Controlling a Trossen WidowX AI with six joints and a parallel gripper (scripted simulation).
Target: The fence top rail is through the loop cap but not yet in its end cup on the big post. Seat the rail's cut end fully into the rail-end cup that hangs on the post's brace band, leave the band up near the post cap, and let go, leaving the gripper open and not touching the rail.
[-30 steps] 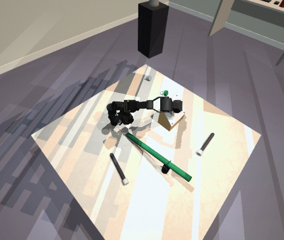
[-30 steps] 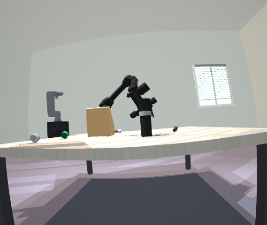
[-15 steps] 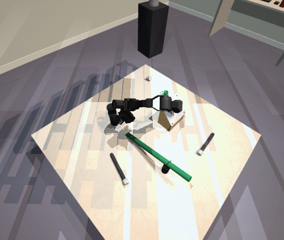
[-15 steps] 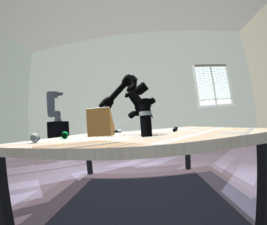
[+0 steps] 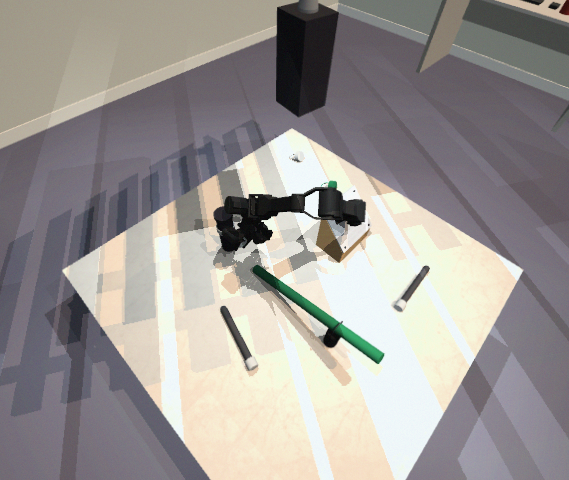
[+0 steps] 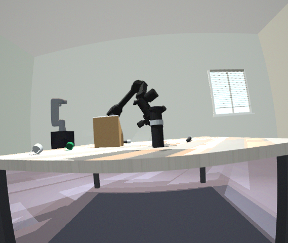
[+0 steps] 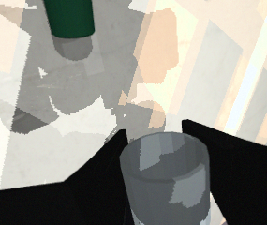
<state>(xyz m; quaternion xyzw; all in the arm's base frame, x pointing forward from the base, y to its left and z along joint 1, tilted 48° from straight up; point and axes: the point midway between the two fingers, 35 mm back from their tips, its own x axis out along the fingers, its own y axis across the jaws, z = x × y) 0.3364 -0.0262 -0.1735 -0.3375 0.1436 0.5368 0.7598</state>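
The green rail (image 5: pixel 305 304) (image 7: pixel 71 19) passes through the loop cap (image 5: pixel 331 338) in the top view. Its cut end is free, outside the cup, with a gap to the big post (image 5: pixel 227 242) (image 6: pixel 158 137), which stands upright. The pale brace band (image 6: pixel 156 122) sits high on the post, just below the post cap (image 6: pixel 157 109). My gripper (image 7: pixel 154 130) is shut on the grey rail-end cup (image 7: pixel 165 164), with one black finger on each side. The cup's open mouth faces up in the wrist view. In the exterior view the fingers and cup are largely hidden behind the post.
A wooden wedge-shaped box (image 5: pixel 343 249) (image 6: pixel 106 131) stands beside the arm. Two dark rods with white ends (image 5: pixel 236 335) (image 5: pixel 413 286) lie on the table (image 5: pixel 253 423). A green cap (image 5: pixel 332 184) (image 6: pixel 70 145) and a white cap (image 5: pixel 298 156) (image 6: pixel 37 148) lie toward the far corner.
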